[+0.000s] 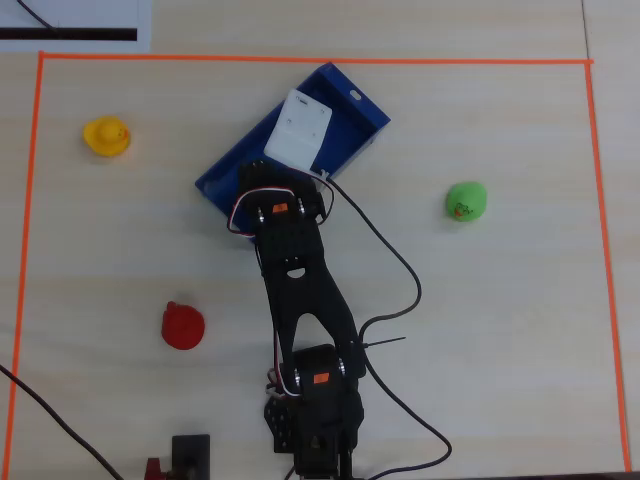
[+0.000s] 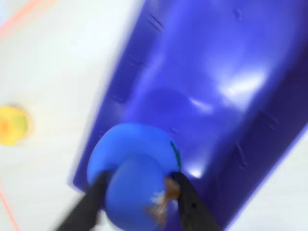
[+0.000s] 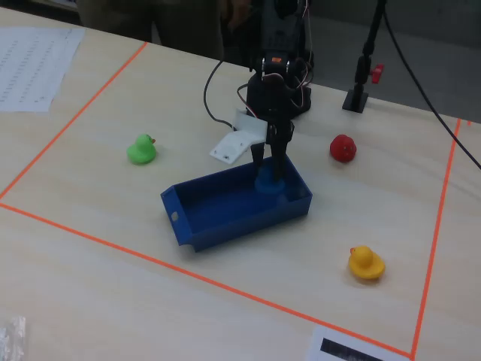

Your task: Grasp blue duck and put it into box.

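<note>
I am pinching the blue duck (image 2: 134, 178) between both fingers of my gripper (image 2: 139, 199), closed snugly on it. In the wrist view's lower middle, I am holding it over the box (image 2: 216, 86), near one short end.

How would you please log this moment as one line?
phase: placing | gripper: shut on blue duck | position: over box end | released: no
</note>
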